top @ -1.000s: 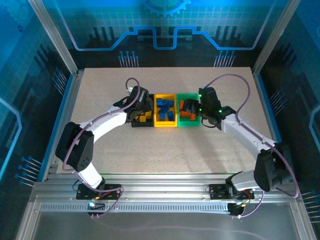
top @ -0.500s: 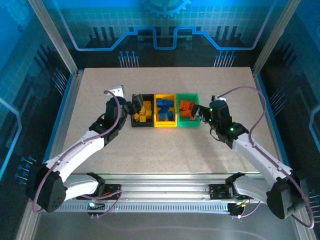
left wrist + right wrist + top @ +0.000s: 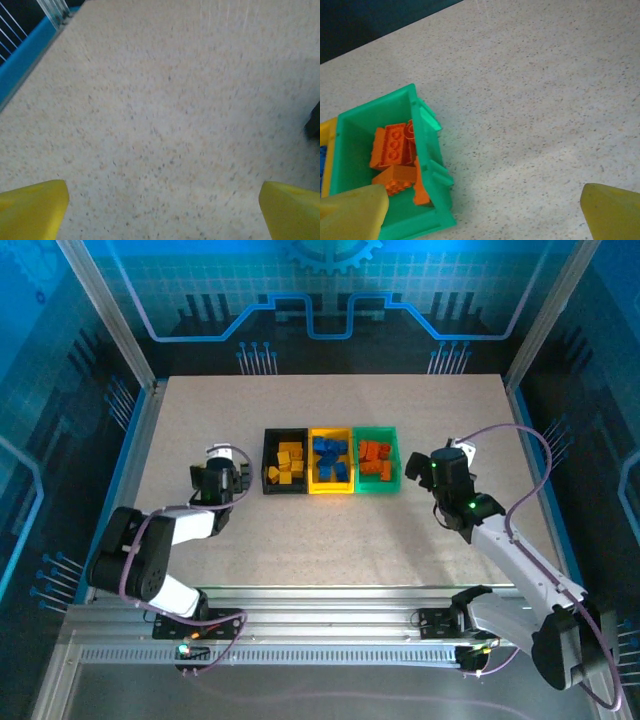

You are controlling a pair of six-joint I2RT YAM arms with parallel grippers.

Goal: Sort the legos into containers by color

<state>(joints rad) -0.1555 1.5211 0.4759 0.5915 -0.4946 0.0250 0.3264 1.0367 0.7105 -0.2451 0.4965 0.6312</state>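
One table point(image 3: 330, 540): bare speckled top all round both grippers, not a loose brick anywhere. By the look of it, the sorting is finished.
Two arms: left arm point(image 3: 150, 540) and right arm point(image 3: 520, 555) are both drawn back toward their bases. A second ago they were stretched out over the bins, so this reads as a retreat after the last drops.
Three containers: a tight row between the two grippers, black bin point(image 3: 284, 432) nearest the left one, yellow bin point(image 3: 331, 490) in the middle, green bin point(image 3: 377, 431) nearest the right one. The row hasn't budged.
Left gripper point(image 3: 240, 480): fingers spread wide with nothing between them and only table beneath it in the wrist view point(image 3: 161, 209). It was down over the black bin a second ago, and now it sits off that bin's outer side, apart from it.
Right gripper point(image 3: 412, 468): wide apart and empty too point(image 3: 482, 211). The green bin point(image 3: 436, 200) lies ahead and to its left, clear of the fingertips it sat under a second ago.
Legos: yellow legos point(image 3: 285, 465) are in the black bin beside the left gripper, blue legos point(image 3: 330, 460) in the yellow bin and orange legos point(image 3: 395, 150) in the green bin. Each colour keeps to itself.
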